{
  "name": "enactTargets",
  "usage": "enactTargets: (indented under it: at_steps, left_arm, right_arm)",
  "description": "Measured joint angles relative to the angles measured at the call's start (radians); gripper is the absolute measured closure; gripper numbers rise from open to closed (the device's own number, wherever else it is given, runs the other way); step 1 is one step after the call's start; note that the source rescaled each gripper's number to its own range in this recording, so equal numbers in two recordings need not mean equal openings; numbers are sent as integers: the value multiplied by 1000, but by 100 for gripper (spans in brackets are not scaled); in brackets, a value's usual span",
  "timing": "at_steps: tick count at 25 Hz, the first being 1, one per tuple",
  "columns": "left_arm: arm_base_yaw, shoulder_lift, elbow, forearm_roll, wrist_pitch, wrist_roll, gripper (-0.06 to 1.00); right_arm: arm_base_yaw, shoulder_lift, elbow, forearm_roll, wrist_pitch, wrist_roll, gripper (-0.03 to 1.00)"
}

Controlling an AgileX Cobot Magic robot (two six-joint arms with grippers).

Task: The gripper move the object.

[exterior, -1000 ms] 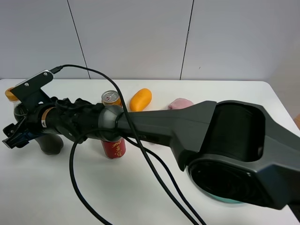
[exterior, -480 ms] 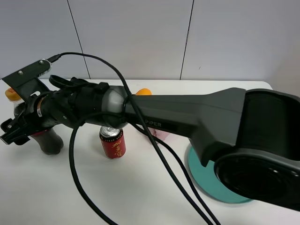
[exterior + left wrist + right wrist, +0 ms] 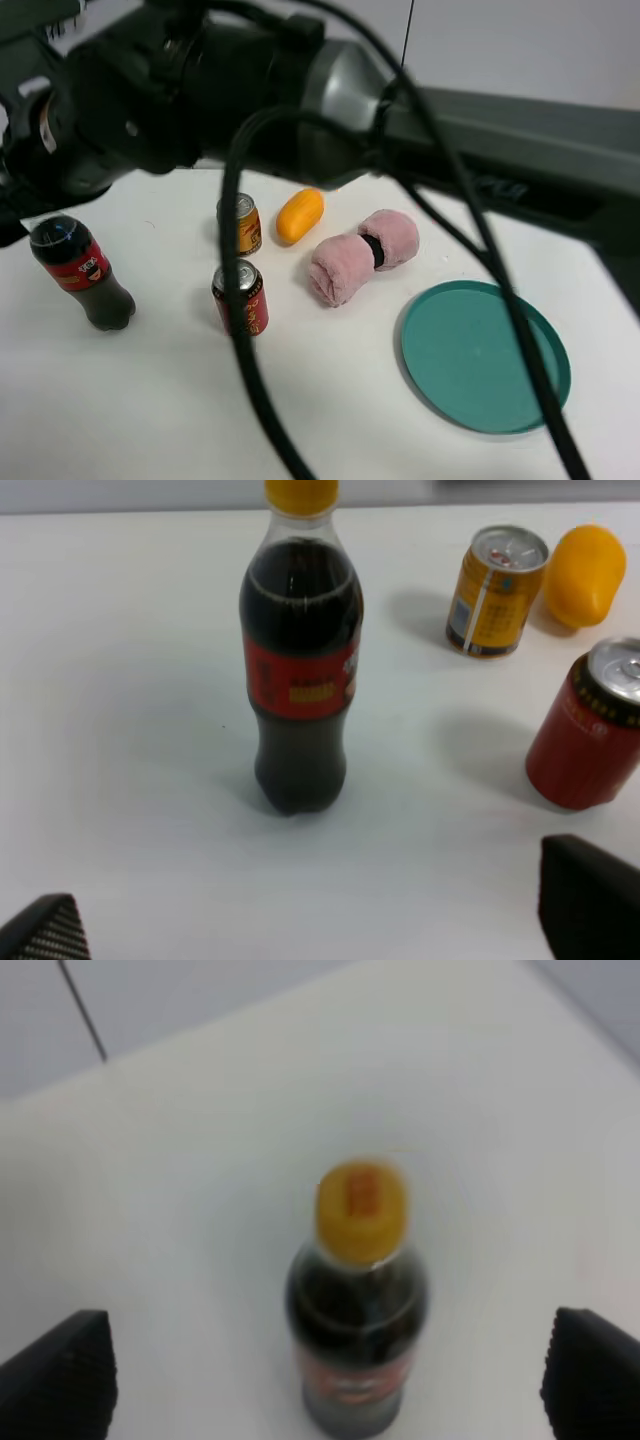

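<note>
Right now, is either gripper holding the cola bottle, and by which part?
Nothing is held. The cola bottle stands free; the left gripper and right gripper have fingers spread, clear of it.

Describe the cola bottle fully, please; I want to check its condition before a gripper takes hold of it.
The cola bottle is clear plastic, nearly full of dark liquid, with a red label around its middle and a yellow-orange cap on. It stands upright on the white table, apart from the red can and gold can. Nothing else touches it.
</note>
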Motion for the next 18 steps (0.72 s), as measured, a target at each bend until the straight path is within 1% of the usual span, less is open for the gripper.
enactTargets:
  at_steps: [4, 9, 11, 14, 18]
  left_arm:
    - [0, 0, 0, 0, 0, 0, -6]
    - [0, 0, 0, 0, 0, 0, -6]
    - [0, 0, 0, 0, 0, 0, -6]
    - [0, 0, 0, 0, 0, 0, -6]
    - [0, 0, 0, 0, 0, 0, -6]
  right_arm:
    - [-36, -136, 0, -71, 36, 15, 19]
    - [-131, -303, 0, -176, 149, 42, 19]
    - [-196, -358, 0, -215, 207, 48, 19]
    - [-322, -431, 0, -253, 304, 48, 19]
    - [-501, -514, -1, -269, 415, 44, 19]
